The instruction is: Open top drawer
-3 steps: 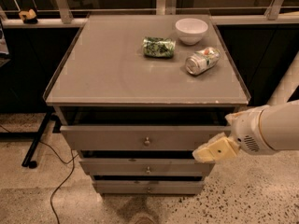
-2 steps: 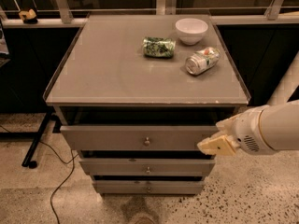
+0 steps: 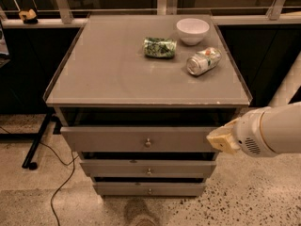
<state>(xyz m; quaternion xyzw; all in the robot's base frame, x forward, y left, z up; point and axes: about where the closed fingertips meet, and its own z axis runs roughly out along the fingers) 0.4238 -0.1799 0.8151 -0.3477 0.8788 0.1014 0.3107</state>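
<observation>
We look down on a grey cabinet [image 3: 117, 74] with three drawer fronts stacked beneath its flat top. The top drawer [image 3: 117, 139], the widest and tallest front, sits directly under the top and carries one small round knob [image 3: 147, 142] at its centre. A dark gap separates its upper edge from the top's rim, and its front stands a little forward of the cabinet. Below it lie the middle drawer [image 3: 178, 167] and the bottom drawer [image 3: 122, 189], each narrower and shorter, each with its own small knob. The gripper [image 3: 222, 139], pale yellow at the end of a thick white arm [image 3: 277, 128] entering from the right, lies over the right end of the top drawer's front, well apart from the knob. We cannot tell whether it touches the front, but it is closing. Compared with the frame one second ago, the gripper has drawn up and toward the right, from below the front's lower edge to level with its middle, and the arm fills about as much of the lower right corner. The top drawer's front stands where it stood, as do the things on the top: a white bowl [image 3: 193, 30] at the back right, a green can [image 3: 159, 47] just left of it, and a can [image 3: 203, 61] lying on its side nearer the front. A dark cable [image 3: 61, 182] trails over the speckled floor at left.
</observation>
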